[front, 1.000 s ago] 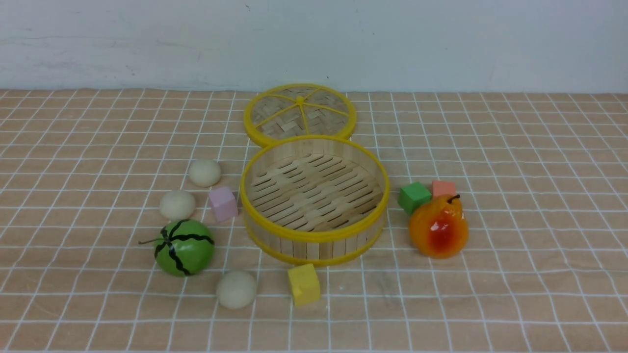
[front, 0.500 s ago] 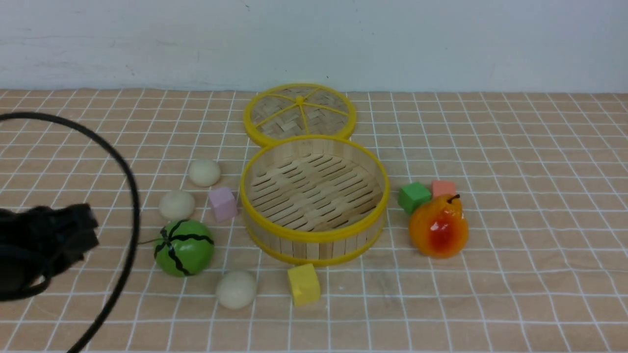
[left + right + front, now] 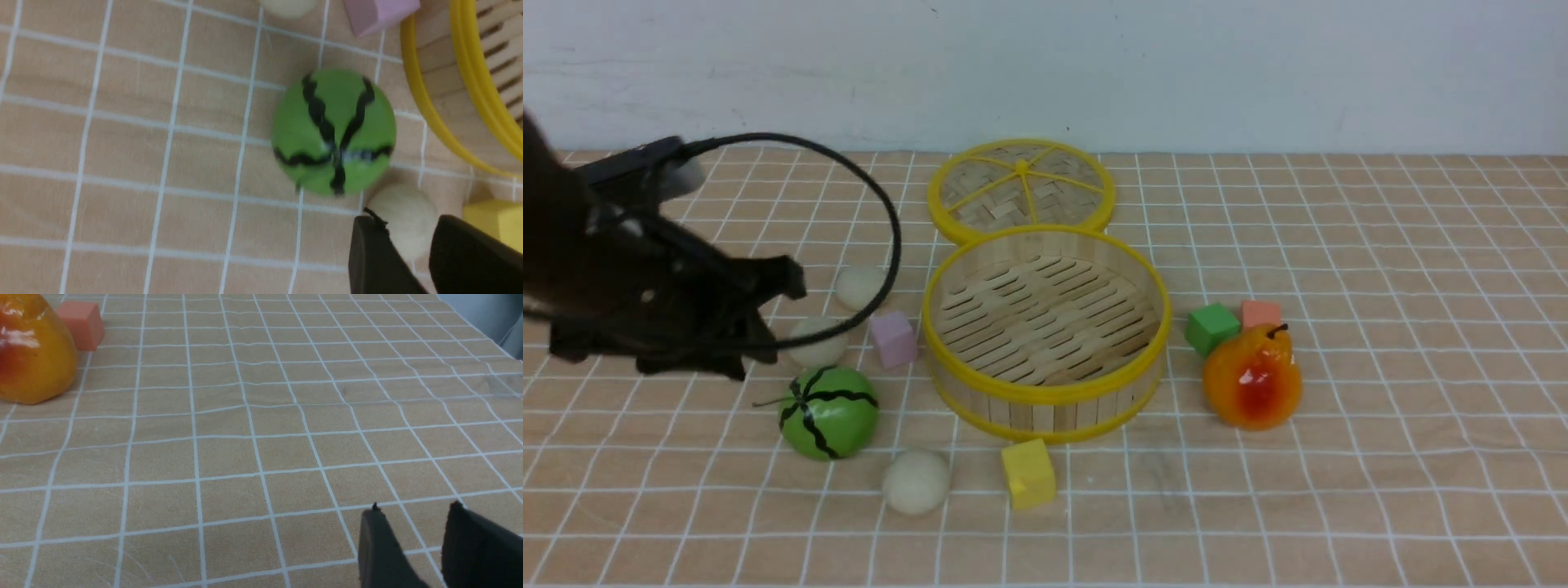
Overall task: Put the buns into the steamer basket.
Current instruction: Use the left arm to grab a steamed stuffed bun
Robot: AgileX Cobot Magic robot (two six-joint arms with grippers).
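Note:
Three cream buns lie left of the steamer basket (image 3: 1045,394): a far bun (image 3: 859,286), a middle bun (image 3: 821,347) partly hidden by my left gripper (image 3: 780,320), and a near bun (image 3: 916,482). The left gripper hangs in the air in front of the middle bun, open and empty. In the left wrist view, the near bun (image 3: 402,212) shows beyond the gap of the left gripper (image 3: 404,219), apart from it. The steamer basket's rim (image 3: 433,110) lies to one side. My right gripper (image 3: 414,506) is open over bare cloth.
A green striped melon (image 3: 829,411) sits between the middle and near buns. A pink cube (image 3: 894,339) and a yellow cube (image 3: 1027,472) stand close to the basket. The woven lid (image 3: 1021,188) lies behind it. A green cube (image 3: 1211,327), an orange cube (image 3: 1262,313) and an orange fruit (image 3: 1252,376) are on the right.
My left arm has come in from the left edge of the front view and moved down and right, towards the buns. Nothing on the table has shifted.

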